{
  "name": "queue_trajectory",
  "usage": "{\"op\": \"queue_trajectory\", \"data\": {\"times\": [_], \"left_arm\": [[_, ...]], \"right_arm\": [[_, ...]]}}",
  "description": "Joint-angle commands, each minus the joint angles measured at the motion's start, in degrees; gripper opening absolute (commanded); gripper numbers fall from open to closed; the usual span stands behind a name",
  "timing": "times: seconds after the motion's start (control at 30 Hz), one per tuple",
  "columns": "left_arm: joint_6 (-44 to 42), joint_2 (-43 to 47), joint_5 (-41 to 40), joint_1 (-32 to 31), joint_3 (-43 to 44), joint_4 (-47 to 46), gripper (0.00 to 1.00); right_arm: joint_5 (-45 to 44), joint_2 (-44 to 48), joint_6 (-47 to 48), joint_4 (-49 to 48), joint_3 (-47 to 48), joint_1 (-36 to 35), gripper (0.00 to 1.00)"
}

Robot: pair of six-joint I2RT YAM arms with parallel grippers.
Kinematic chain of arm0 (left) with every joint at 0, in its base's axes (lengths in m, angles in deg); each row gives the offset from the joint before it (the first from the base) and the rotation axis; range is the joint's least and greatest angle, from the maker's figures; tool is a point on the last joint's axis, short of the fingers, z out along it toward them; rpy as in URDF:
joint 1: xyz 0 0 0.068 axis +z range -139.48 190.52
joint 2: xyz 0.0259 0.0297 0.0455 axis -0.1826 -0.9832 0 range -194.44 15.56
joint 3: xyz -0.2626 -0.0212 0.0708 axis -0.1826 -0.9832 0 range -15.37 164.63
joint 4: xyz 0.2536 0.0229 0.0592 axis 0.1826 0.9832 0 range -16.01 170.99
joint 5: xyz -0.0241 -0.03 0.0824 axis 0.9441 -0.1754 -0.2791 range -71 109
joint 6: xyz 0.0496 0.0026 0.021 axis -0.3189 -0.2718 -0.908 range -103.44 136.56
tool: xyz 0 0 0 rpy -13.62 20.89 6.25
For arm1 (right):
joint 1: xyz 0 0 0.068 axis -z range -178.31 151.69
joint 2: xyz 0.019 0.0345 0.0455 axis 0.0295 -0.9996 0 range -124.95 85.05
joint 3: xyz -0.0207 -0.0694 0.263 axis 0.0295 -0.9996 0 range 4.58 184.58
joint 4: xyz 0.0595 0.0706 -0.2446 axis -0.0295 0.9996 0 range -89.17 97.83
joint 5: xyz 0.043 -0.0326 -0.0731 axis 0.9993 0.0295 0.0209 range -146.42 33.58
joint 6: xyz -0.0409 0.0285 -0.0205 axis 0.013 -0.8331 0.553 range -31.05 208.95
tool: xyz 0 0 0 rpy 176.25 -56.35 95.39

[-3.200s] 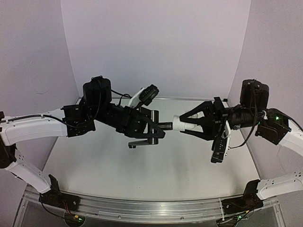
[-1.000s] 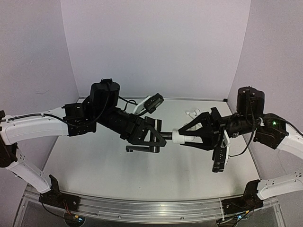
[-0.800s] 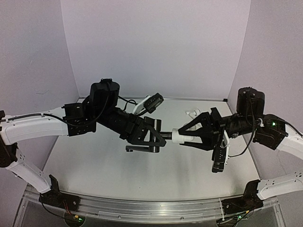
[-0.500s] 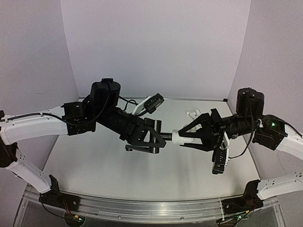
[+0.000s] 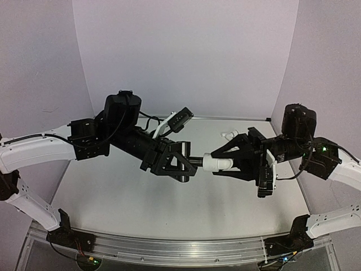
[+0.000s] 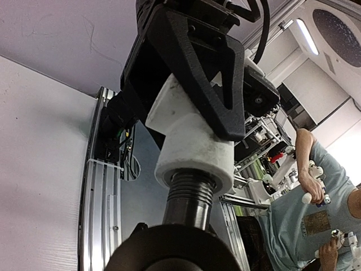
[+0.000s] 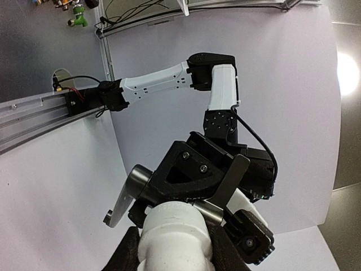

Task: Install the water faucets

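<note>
Above the table's middle, my left gripper (image 5: 181,164) is shut on the dark grey faucet (image 5: 195,161). The faucet's threaded end (image 6: 189,195) sits inside the mouth of a white pipe fitting (image 5: 217,163). My right gripper (image 5: 221,164) is shut on that fitting, its black fingers (image 7: 127,253) on either side of the white body (image 7: 177,237). In the right wrist view the faucet's round body (image 7: 138,180) and flat metal piece (image 7: 115,210) show behind the left gripper's jaws. A second white fitting (image 5: 228,135) lies on the table at the back.
The white table (image 5: 113,197) lies below both arms, with purple walls behind and at the sides. An aluminium rail (image 5: 169,248) runs along the near edge. The right wrist's camera housing (image 5: 265,183) hangs below that arm.
The left wrist has rolled, so the faucet's spout no longer sticks out to the left under the gripper. The right wrist has turned a little. Faucet and fitting stay joined.
</note>
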Motion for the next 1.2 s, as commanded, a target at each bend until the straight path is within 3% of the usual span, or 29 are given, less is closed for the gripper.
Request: {"op": "queue_trajectory", "data": {"times": [0.0,0.2,0.43,0.67,1.17], "left_arm": [[-6.5,1.3,-5.1,-2.7,2.1,-4.8,0.00],[-11.7,2.5,-5.8,-3.2,1.7,-5.0,0.00],[-16.7,4.1,-12.0,-4.7,0.6,-6.1,0.00],[-24.1,6.2,-23.8,-6.8,-1.1,-7.5,0.00],[-41.1,9.7,-47.7,-10.4,-4.8,-11.8,0.00]], "right_arm": [[-4.1,-2.5,-13.9,-9.1,2.0,-1.2,0.00],[-3.4,-2.3,-19.4,-11.1,0.6,-1.8,0.00],[-6.8,-4.2,-38.9,-17.6,0.4,-2.1,0.00],[-13.1,-5.9,-59.1,-22.8,0.1,-2.1,0.00],[-16.9,-7.7,-94.8,-22.2,0.9,-2.1,0.00]]}}
